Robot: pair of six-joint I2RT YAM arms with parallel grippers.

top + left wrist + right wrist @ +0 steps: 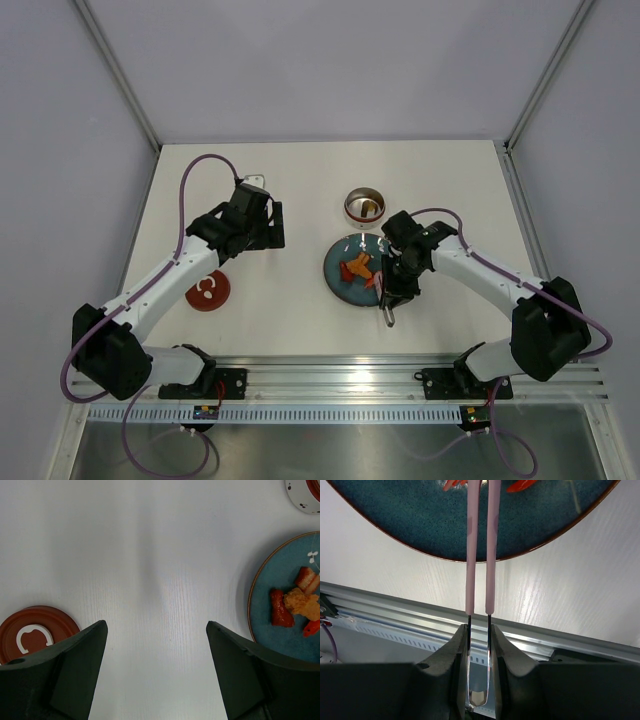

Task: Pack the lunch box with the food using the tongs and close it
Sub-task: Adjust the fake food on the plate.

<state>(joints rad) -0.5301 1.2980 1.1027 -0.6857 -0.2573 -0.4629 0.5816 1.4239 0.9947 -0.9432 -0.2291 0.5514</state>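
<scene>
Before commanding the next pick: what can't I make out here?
- Tongs tips: right wrist view, cut by top edge; top view, under the right gripper.
- Lunch box contents: top view, too small; left wrist view, cropped at corner.
- Lid: left wrist view, partly behind left fingers.

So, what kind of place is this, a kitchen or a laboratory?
Probably a robot test cell, not a kitchen: a white table enclosed by plain grey panels, the left arm and right arm bolted to an aluminium rail, and only props like the teal plate.
</scene>
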